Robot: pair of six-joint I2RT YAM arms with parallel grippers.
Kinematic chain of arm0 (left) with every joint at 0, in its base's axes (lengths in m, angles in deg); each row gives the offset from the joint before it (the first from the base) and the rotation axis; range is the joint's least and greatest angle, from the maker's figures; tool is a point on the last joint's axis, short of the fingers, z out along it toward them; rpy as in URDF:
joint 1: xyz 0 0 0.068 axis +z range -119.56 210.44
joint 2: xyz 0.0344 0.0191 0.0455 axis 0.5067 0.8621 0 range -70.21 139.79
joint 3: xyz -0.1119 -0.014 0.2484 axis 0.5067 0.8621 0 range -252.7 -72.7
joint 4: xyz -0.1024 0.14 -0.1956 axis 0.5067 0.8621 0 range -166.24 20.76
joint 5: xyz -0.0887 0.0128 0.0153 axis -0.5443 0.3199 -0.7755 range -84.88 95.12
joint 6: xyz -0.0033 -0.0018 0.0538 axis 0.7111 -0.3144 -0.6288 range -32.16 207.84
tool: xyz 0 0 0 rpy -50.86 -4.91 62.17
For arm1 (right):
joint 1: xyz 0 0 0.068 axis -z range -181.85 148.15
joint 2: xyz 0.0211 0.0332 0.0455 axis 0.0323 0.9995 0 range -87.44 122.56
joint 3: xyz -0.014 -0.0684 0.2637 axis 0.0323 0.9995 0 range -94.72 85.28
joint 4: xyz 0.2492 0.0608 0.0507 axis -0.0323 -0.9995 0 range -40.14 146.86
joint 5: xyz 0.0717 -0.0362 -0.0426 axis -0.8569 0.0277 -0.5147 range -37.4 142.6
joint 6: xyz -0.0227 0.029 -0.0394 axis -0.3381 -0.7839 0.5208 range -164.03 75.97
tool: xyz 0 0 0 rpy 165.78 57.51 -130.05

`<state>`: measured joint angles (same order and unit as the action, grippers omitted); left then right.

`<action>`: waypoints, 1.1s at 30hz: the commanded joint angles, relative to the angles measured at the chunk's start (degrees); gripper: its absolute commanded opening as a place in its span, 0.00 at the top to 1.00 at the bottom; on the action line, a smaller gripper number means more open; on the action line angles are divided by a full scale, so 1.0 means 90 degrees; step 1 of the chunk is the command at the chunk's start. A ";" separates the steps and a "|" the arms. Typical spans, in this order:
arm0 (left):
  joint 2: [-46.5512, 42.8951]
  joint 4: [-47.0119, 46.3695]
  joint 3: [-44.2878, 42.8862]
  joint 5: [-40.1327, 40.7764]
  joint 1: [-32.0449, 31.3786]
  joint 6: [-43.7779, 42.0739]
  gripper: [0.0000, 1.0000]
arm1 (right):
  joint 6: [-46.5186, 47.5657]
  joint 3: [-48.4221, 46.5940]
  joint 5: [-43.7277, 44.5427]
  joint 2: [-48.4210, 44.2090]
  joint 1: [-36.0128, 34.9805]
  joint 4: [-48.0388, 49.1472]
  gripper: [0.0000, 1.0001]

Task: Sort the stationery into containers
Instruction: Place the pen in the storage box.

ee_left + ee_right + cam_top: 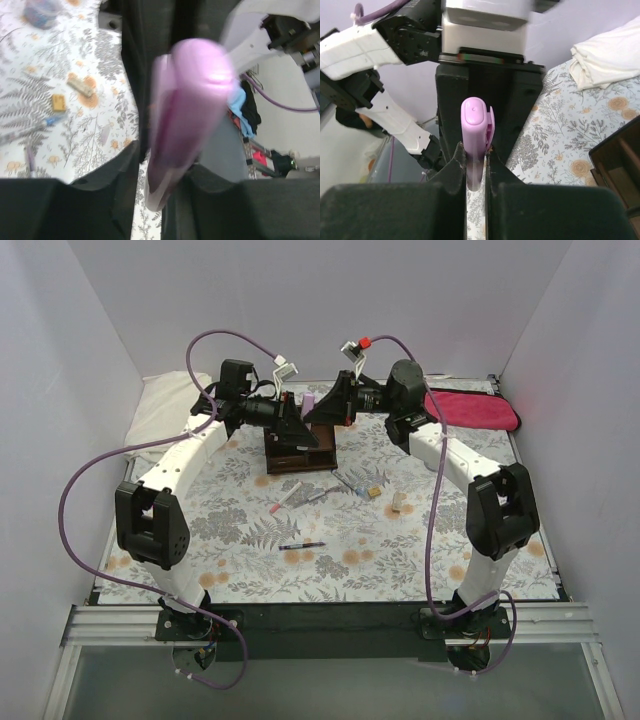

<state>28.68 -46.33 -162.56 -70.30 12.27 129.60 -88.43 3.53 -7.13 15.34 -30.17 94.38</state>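
A lilac-pink marker (309, 400) hangs in the air above the dark brown wooden organizer (300, 452), between both grippers. My right gripper (476, 155) is shut on one end of the marker (474, 130). My left gripper (160, 175) faces it, jaws round the marker's (195, 100) pale pink end; a narrow gap shows beside the left finger (100, 200), so it reads open. On the cloth in front of the organizer lie a white pen with a pink cap (287, 498), a grey pen (315, 496), a dark pen (302, 545) and two tan blocks (375, 492).
A magenta folded cloth (472, 408) lies at the back right, and a white folded cloth (165, 410) at the back left. White walls close in the table on three sides. The organizer's corner (620, 165) shows in the right wrist view.
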 commanded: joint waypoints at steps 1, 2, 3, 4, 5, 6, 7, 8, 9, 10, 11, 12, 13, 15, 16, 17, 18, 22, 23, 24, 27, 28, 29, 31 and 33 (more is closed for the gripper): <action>-0.0353 0.0220 -0.0006 0.1103 0.0270 -0.0136 0.56 | 0.0607 -0.0739 -0.0920 0.0433 -0.0135 0.0197 0.99; -0.0382 0.0444 0.0014 0.1288 0.0349 -0.0263 0.24 | 0.0617 -0.0856 -0.0981 0.0532 -0.0077 0.0197 0.99; -0.0441 0.0601 0.0043 0.1445 0.0514 -0.0555 0.20 | 0.0714 -0.1138 -0.1107 0.0620 -0.0067 0.0197 0.99; -0.0489 0.0738 0.0121 0.1427 0.0612 -0.0722 0.20 | 0.0725 -0.1286 -0.1166 0.0833 -0.0057 0.0187 0.99; -0.0548 0.0942 0.0180 0.1427 0.0690 -0.0811 0.20 | 0.0744 -0.1490 -0.1215 0.0942 -0.0047 0.0177 0.99; -0.0713 0.1021 0.0229 0.1398 0.0865 -0.0860 0.20 | 0.0754 -0.1666 -0.1274 0.1049 -0.0038 0.0167 0.99; -0.0831 0.1090 0.0306 0.1359 0.0954 -0.0976 0.20 | 0.0841 -0.1997 -0.1284 0.1253 -0.0037 0.0158 0.99; -0.0948 0.1390 0.0288 0.1349 0.1061 -0.1065 0.20 | 0.0890 -0.2135 -0.1284 0.1343 -0.0028 0.0148 0.99; -0.1065 0.1577 0.0278 0.1387 0.1333 -0.1153 0.20 | 0.0949 -0.2262 -0.1274 0.1440 -0.0018 0.0138 0.99; -0.1366 0.1772 0.0249 0.1446 0.1500 -0.1385 0.20 | 0.1065 -0.2534 -0.1293 0.1644 0.0001 0.0128 0.99; -0.1504 0.2277 0.0142 0.1504 0.1695 -0.1591 0.20 | 0.1124 -0.2663 -0.1313 0.1762 -0.0008 0.0128 0.99; -0.1660 0.2562 0.0074 0.1572 0.2006 -0.1796 0.20 | 0.1251 -0.2838 -0.1333 0.1889 -0.0018 0.0109 0.99; -0.1932 0.2817 0.0044 0.1873 0.2338 -0.1982 0.20 | 0.1378 -0.2956 -0.1304 0.2132 -0.0028 0.0089 0.99; -0.2275 0.3015 0.0286 0.2216 0.2846 -0.2120 0.20 | 0.1885 -0.3162 -0.1051 0.2319 -0.0067 0.0050 0.99; -0.2451 0.2918 0.0471 0.2498 0.3004 -0.2033 0.20 | 0.2061 -0.3239 -0.0963 0.2542 -0.0067 0.0011 0.99; -0.2830 0.2636 0.0725 0.2646 0.3122 -0.1829 0.20 | 0.2459 -0.3501 -0.0875 0.2670 -0.0115 -0.0182 0.99; -0.2988 0.2450 0.1124 0.2821 0.3210 -0.1644 0.20 | 0.2724 -0.3630 -0.0632 0.2904 -0.0135 -0.0378 0.99; -0.3663 0.1678 0.1917 0.3038 0.3230 -0.0989 0.20 | 0.4812 -0.4333 0.0100 0.3373 -0.0281 -0.1949 0.99; -0.3722 0.1532 0.1996 0.3009 0.3240 -0.0891 0.20 | 0.5116 -0.4440 0.0257 0.3452 -0.0320 -0.2164 0.99; -0.3751 0.1520 0.2084 0.2980 0.3240 -0.0812 0.20 | 0.5486 -0.4615 0.0365 0.3607 -0.0321 -0.2331 0.99; -0.3723 0.1540 0.2143 0.2882 0.3230 -0.0724 0.20 | 0.5958 -0.4958 0.0435 0.3852 -0.0321 -0.2819 0.99; -0.3732 0.1540 0.2182 0.2882 0.3230 -0.0733 0.21 | 0.6191 -0.4930 0.0445 0.3863 -0.0311 -0.2879 0.99; -0.3732 0.1530 0.2202 0.2872 0.3240 -0.0733 0.21 | 0.6232 -0.4891 0.0454 0.3882 -0.0311 -0.2899 0.99; -0.3771 0.1491 0.2260 0.2891 0.3240 -0.0724 0.21 | 0.6368 -0.4764 0.0474 0.3892 -0.0311 -0.2919 0.99; -0.3781 0.1510 0.2280 0.2891 0.3240 -0.0724 0.21 | 0.6437 -0.4764 0.0513 0.3999 -0.0321 -0.2938 0.99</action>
<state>-3.88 -31.29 -142.28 -44.40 41.38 122.25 -37.15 -37.22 -4.11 50.75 -33.16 69.70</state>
